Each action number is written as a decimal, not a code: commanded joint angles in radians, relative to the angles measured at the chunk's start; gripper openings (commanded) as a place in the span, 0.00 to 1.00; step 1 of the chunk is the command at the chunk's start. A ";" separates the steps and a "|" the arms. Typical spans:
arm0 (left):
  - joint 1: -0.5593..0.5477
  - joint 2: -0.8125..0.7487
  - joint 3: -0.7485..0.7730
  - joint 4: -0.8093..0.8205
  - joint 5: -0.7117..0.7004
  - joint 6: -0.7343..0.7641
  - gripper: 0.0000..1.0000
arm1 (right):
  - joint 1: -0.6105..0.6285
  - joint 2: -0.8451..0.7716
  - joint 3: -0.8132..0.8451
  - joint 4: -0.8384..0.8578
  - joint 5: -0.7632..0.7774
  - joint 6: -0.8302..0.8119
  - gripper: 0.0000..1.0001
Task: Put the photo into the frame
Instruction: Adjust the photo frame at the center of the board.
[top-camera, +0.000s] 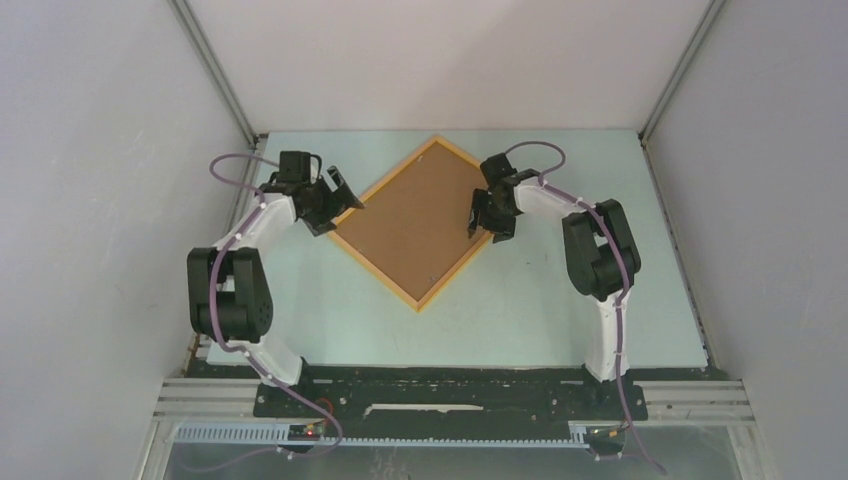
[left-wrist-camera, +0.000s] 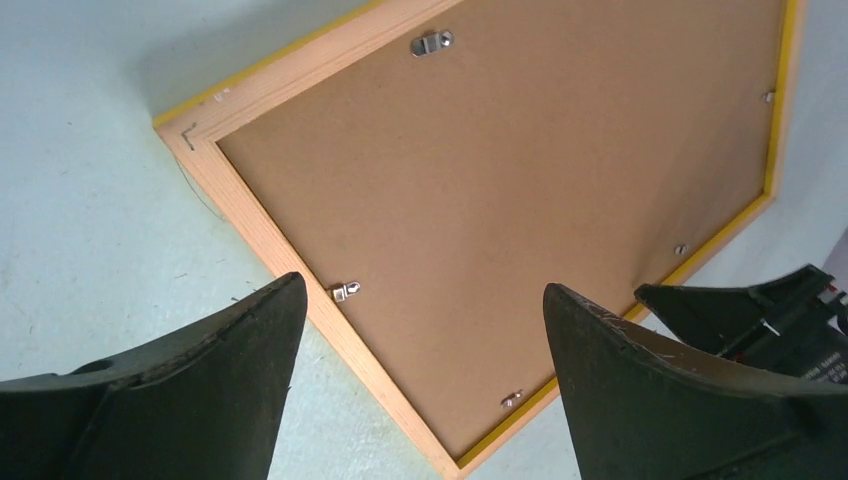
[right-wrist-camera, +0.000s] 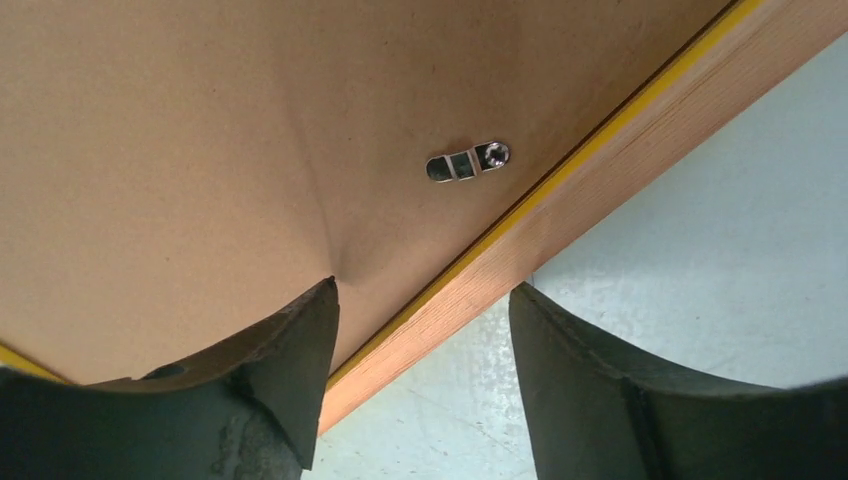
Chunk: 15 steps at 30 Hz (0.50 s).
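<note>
The frame lies face down as a diamond in the middle of the table, its thin yellow-orange rim around the brown backing board. The photo is not in view. My left gripper is open and empty at the frame's left corner; in the left wrist view it hovers over the rim and board. My right gripper is open across the right edge; in the right wrist view its left fingertip dents the board and the other finger hangs outside the rim.
Small metal turn clips sit along the board's edges. The right gripper shows in the left wrist view. Grey walls close in the pale green table on three sides.
</note>
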 joint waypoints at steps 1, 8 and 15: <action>-0.003 -0.135 -0.068 0.050 0.053 0.018 0.95 | 0.024 0.032 0.024 -0.065 0.071 -0.076 0.68; -0.003 -0.377 -0.167 0.000 0.119 0.108 0.95 | 0.021 -0.082 -0.154 0.007 0.006 -0.194 0.48; -0.002 -0.417 -0.132 -0.061 0.248 0.149 0.96 | -0.051 -0.180 -0.309 0.067 -0.027 -0.297 0.12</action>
